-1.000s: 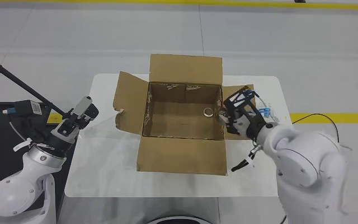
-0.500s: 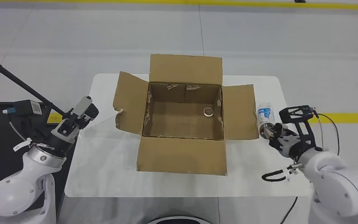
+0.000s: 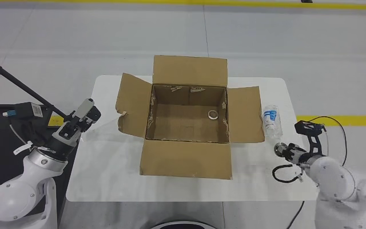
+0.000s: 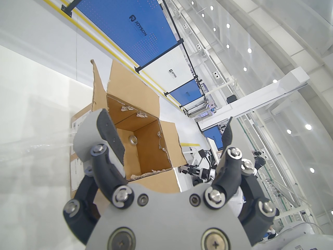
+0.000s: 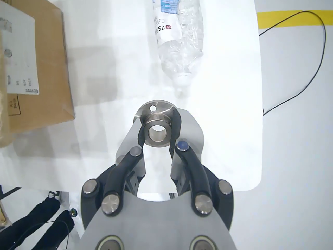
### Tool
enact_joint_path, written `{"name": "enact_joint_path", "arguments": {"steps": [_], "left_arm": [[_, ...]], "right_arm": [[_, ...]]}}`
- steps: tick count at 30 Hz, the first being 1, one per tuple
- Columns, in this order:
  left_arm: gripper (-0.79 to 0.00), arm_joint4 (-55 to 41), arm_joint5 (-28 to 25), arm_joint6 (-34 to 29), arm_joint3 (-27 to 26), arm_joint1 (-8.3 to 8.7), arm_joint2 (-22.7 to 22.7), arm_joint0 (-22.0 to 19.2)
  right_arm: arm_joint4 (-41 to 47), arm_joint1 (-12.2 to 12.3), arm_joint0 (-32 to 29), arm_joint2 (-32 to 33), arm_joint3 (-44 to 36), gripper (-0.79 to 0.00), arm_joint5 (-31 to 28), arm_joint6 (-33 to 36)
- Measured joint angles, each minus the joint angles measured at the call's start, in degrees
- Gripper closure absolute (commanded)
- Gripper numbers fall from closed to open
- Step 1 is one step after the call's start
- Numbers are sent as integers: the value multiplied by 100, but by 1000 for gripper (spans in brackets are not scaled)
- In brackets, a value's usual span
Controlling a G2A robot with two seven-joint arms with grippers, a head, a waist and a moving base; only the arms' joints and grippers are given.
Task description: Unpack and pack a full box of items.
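An open cardboard box [image 3: 189, 123] stands in the middle of the white table [image 3: 108, 172], flaps spread. A metal ring [image 3: 213, 114] lies on its floor, also seen from the left wrist [image 4: 133, 139]. A clear plastic bottle [image 3: 270, 121] lies on the table to the right of the box [image 5: 36, 61], its cap end [image 5: 182, 80] toward my right gripper. My right gripper [image 5: 158, 131] is shut on a flanged metal fitting [image 5: 157, 126], low over the table near the bottle [image 5: 179, 27]. My left gripper [image 4: 166, 131] is open and empty, off the table's left side [image 3: 86, 114].
A black cable [image 5: 309, 61] loops over the floor past the table's right edge. A yellow floor line [image 3: 334, 120] runs there too. The box's right flap [image 3: 246, 114] lies flat between the box and the bottle.
My right arm has pulled out of the box with the metal fitting and swung right and toward the front, ending low beside the bottle. The left arm has kept still.
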Motion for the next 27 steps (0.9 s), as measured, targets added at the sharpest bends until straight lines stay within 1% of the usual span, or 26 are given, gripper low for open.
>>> {"name": "enact_joint_path", "arguments": {"steps": [4, 8, 14, 20, 22, 25, 27], "left_arm": [[-785, 0, 0, 0, 0, 0, 0, 0], [-785, 0, 0, 0, 0, 0, 0, 0], [-785, 0, 0, 0, 0, 0, 0, 0], [-785, 0, 0, 0, 0, 0, 0, 0], [-785, 0, 0, 0, 0, 0, 0, 0], [-785, 0, 0, 0, 0, 0, 0, 0], [-785, 0, 0, 0, 0, 0, 0, 0]], "right_arm": [[56, 29, 217, 17, 518, 0, 70, -76], [-129, 63, 421, 20, 983, 0, 302, -89], [-426, 89, 665, -125, 1378, 0, 714, -118], [-472, 114, 831, -233, 1616, 0, 791, -99], [-470, 123, 866, -245, 1682, -108, 795, -91], [-402, 136, 902, -250, 1786, -169, 783, -109], [-373, 145, 916, -266, 1858, -197, 762, -123]]}}
